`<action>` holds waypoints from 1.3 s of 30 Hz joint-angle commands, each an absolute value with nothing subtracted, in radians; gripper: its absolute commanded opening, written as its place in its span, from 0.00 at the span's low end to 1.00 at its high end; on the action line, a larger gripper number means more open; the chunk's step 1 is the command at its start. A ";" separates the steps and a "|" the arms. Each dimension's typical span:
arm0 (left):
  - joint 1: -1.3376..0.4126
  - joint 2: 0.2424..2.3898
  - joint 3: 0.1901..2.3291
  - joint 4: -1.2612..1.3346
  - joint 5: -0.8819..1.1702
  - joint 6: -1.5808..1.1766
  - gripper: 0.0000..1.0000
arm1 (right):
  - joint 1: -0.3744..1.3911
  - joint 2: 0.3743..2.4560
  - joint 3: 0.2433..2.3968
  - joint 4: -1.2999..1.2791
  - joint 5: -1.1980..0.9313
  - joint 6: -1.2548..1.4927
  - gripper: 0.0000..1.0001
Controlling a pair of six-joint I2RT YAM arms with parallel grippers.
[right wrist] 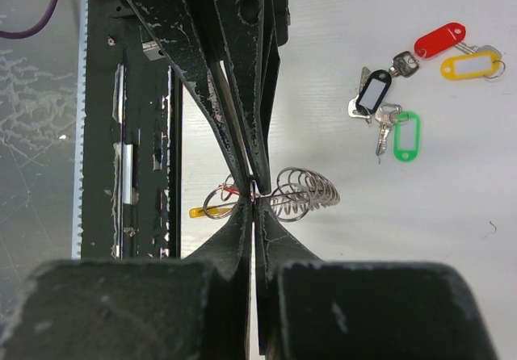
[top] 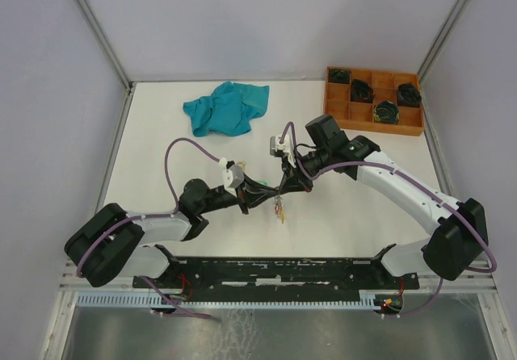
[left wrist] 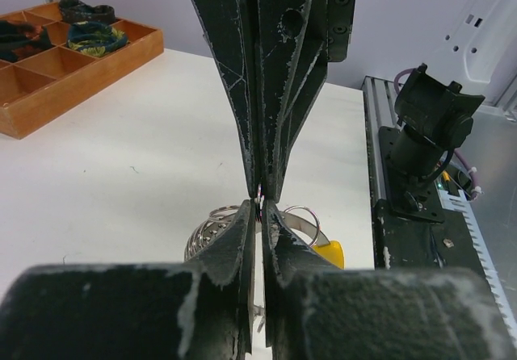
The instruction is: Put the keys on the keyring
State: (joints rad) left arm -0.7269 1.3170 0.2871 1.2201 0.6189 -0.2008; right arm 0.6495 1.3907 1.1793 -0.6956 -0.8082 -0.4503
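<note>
My two grippers meet tip to tip above the middle of the table, left gripper [top: 271,193] and right gripper [top: 285,184]. Both pinch the thin wire of the keyring [right wrist: 275,198], which I see edge-on. Several small silver rings [right wrist: 311,189] are strung on it like a coil. A yellow tag [left wrist: 329,253] and a bit of red hang below the grip [top: 279,209]. In the left wrist view my left gripper [left wrist: 260,205] is shut on the wire. My right gripper [right wrist: 254,198] is shut on it too. Loose keys [right wrist: 380,114] lie on the table with black, red, yellow and green tags.
A wooden compartment tray [top: 347,111] with dark coiled bundles stands at the back right. A teal cloth [top: 224,107] lies at the back, left of centre. The black mounting rail [top: 283,270] runs along the near edge. Grey walls close in the table.
</note>
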 commanded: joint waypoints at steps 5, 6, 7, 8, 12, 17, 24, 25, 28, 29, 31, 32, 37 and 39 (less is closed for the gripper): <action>-0.730 1.299 0.317 1.200 0.582 -0.170 0.03 | 0.650 1.384 1.197 -0.671 -0.861 -0.452 0.03; -0.730 1.294 0.315 1.194 0.571 -0.170 0.03 | 0.649 1.382 1.197 -0.668 -0.853 -0.450 0.05; -0.730 1.289 0.312 1.188 0.555 -0.172 0.03 | 0.650 1.378 1.197 -0.665 -0.841 -0.443 0.10; -0.730 1.281 0.306 1.179 0.532 -0.174 0.03 | 0.650 1.374 1.195 -0.660 -0.827 -0.437 0.15; -0.729 1.244 0.269 1.160 0.452 -0.167 0.03 | 0.649 1.360 1.190 -0.621 -0.785 -0.396 0.35; -0.730 1.206 0.221 1.172 0.430 -0.154 0.03 | 0.650 1.381 1.191 -0.534 -0.644 -0.298 0.40; -0.730 1.213 0.171 1.240 0.442 -0.157 0.03 | 0.649 1.455 1.208 -0.414 -0.427 -0.159 0.46; -0.730 1.213 0.164 1.254 0.448 -0.160 0.03 | 0.649 1.476 1.220 -0.411 -0.407 -0.141 0.46; -0.730 1.204 0.147 1.291 0.463 -0.176 0.03 | 0.650 1.546 1.241 -0.398 -0.396 -0.106 0.47; -0.730 1.195 0.146 1.293 0.466 -0.181 0.03 | 0.650 1.574 1.240 -0.382 -0.406 -0.101 0.47; -0.730 1.174 0.147 1.276 0.468 -0.193 0.03 | 0.653 1.618 1.238 -0.356 -0.432 -0.089 0.46; -0.730 1.162 0.149 1.263 0.469 -0.196 0.03 | 0.659 1.639 1.238 -0.344 -0.451 -0.092 0.46; -0.733 1.111 0.152 1.199 0.470 -0.196 0.03 | 0.703 1.741 1.223 -0.240 -0.529 -0.116 0.44; -0.736 1.100 0.150 1.194 0.475 -0.198 0.03 | 0.721 1.783 1.230 -0.208 -0.550 -0.125 0.43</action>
